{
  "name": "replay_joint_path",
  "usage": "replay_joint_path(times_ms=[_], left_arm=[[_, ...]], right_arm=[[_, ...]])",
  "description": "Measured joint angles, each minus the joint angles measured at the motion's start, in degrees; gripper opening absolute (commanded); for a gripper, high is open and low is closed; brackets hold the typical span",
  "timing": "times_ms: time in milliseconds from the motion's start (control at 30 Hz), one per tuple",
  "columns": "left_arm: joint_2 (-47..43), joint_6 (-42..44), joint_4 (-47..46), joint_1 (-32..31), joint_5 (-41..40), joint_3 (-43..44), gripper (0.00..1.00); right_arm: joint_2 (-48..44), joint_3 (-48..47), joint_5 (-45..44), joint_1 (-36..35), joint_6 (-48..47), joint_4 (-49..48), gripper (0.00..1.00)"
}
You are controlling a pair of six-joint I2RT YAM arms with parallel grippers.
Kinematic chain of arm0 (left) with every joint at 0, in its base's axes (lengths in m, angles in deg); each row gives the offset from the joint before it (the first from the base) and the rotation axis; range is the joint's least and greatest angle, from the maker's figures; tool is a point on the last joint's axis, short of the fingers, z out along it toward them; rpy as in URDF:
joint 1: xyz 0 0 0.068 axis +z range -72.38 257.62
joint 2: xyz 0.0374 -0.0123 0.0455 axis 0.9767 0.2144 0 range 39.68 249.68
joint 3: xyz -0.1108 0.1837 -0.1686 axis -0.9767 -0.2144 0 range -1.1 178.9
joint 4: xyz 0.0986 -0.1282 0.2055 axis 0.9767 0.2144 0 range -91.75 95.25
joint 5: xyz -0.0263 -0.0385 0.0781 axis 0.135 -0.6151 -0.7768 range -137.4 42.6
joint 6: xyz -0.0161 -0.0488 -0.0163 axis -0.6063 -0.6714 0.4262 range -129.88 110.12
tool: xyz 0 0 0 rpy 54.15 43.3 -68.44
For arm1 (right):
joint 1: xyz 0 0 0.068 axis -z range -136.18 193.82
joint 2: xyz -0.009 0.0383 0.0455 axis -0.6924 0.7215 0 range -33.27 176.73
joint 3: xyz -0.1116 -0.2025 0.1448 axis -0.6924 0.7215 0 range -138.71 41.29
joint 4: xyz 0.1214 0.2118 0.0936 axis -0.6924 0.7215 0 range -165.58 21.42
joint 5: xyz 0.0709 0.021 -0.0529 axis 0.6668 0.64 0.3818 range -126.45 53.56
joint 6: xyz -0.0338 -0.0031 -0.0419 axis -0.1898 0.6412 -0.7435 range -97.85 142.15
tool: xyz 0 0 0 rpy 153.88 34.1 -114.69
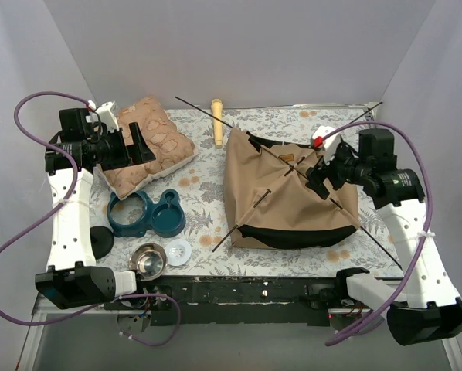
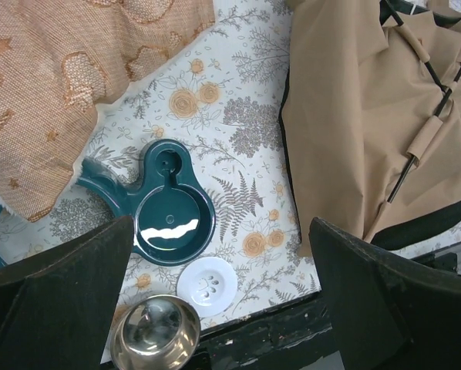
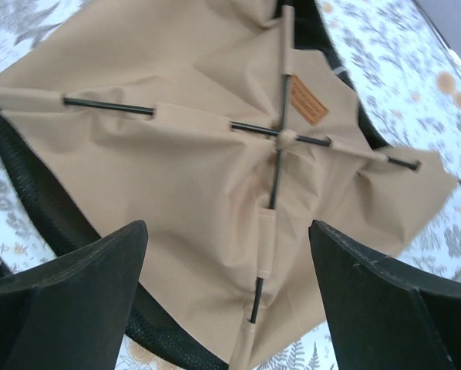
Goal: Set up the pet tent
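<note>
While your left gripper hangs over the patterned cushion at the far left, its jaws stand wide apart with nothing between them. Just in front of it lie a teal bowl stand, a steel bowl and a white perforated disc. Right of centre you find the pet tent, slumped flat on the floral tablecloth. Its thin black poles cross below your right gripper, which hovers above with fingers spread and empty. Expect the tan shell to be light, soft and slippery, sagging wherever you pinch it. The poles look springy and may whip. Your firmest hold is probably a pole sleeve near the crossing, or the black-trimmed hem.
</note>
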Motion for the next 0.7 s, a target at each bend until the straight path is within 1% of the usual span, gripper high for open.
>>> replay_joint_path(times_ms=[67,200,300,367,467,533,633,700], left_arm=[[0.02,-0.26,0.04,0.00,-0.42,0.57,0.98],[0.07,0.46,0.61,0.00,0.39,3.56,0.98],[-0.07,0.94,0.92,0.00,1.64,4.57,0.98],[-0.17,1.14,1.49,0.00,2.47,4.48,0.98],[-0.92,1.20,1.64,0.00,3.63,2.91,0.98],[-1.55,1.29,2.45,0.00,4.35,1.73,0.98],[-2.08,1.57,3.23,0.00,4.94,1.27,0.98],[-2.43,1.62,3.41,0.00,5.42,1.27,0.98]], right_arm=[[0.72,-0.04,-0.46,-3.96,-1.79,0.50,0.98],[0.79,0.00,-2.60,-13.94,-6.47,0.46,0.98],[1.60,-0.09,-4.26,-22.95,-11.13,0.50,0.97],[4.07,-0.94,-5.68,-29.40,-13.79,0.68,0.96],[10.27,-2.14,-7.98,-39.15,-17.51,-0.17,0.96],[13.75,-2.05,-9.22,-44.26,-19.93,-0.83,0.96],[17.22,-0.96,-10.27,-50.14,-24.00,-2.12,0.96],[18.71,-0.46,-10.45,-52.37,-26.18,-2.60,0.95]])
